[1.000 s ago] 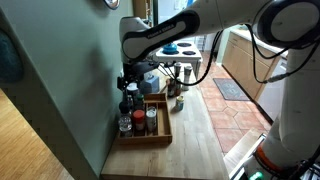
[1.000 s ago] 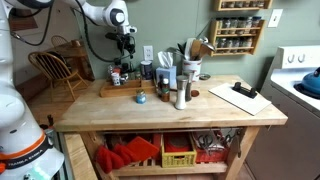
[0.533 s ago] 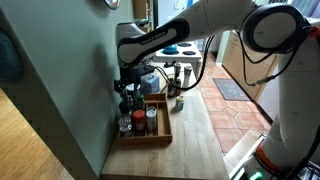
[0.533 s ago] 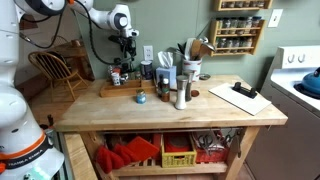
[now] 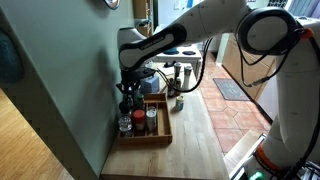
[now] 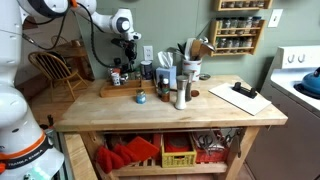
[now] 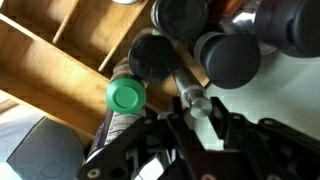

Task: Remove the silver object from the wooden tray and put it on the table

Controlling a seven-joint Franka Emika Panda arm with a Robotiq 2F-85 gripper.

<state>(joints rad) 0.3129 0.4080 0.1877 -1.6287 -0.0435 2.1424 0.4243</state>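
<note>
Pincer (image 5: 128,93) hangs low over the wall end of the wooden tray (image 5: 166,126); the arm reaches in from above. In the exterior view from across the room the pincer (image 6: 128,64) sits just above the tray (image 6: 108,92), which rests on the bench (image 6: 205,116) at its far corner by the wall.

Wrist view: pincer (image 7: 200,118) enters from the bottom edge, dark and out of focus. Fingers apart; closing or not — cannot tell; the tips blur into the jars beneath.

Tray contents seen from above: a green-lidded jar (image 7: 125,96) and several black-lidded jars (image 7: 228,60) packed close, touching or nearly so. Light-wood slats of the tray (image 7: 60,55) run diagonally at upper left.

Silver object (image 7: 193,99) — a small bright metal piece just ahead of the pincer, between the green lid and the black lids, inside the tray. Contact with the fingers: cannot tell.

Also on the bench (image 5: 198,140), well apart from the tray: a utensil crock (image 6: 190,68), a small blue item (image 6: 140,97) and a white board (image 6: 240,97).
</note>
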